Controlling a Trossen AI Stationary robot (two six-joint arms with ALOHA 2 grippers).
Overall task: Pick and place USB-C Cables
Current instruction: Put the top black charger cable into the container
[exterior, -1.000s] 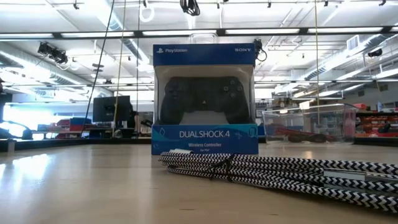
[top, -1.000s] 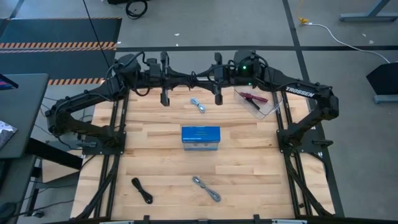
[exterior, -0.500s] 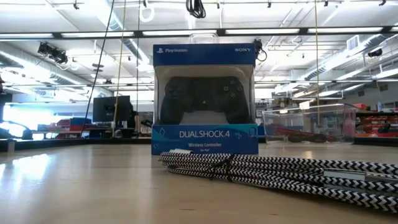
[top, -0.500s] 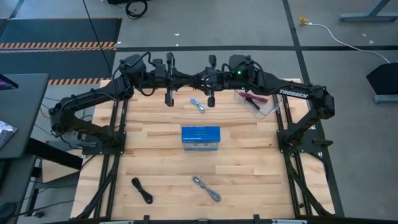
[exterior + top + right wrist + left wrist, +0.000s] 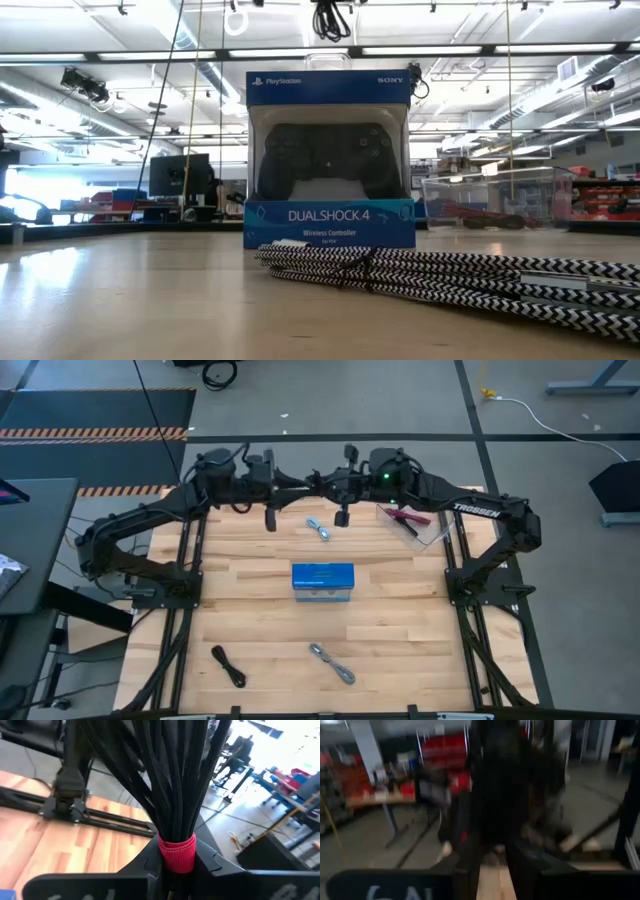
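While both arms meet above the table's (image 5: 400, 620) far edge, the right gripper (image 5: 176, 865) is clamped on a black cable bundle (image 5: 170, 780) with a red band; the left gripper's (image 5: 270, 520) fingers are parted. Other cables: pale one (image 5: 319, 529) near the far edge, black (image 5: 229, 666) and silver-grey (image 5: 332, 663) along the near edge.
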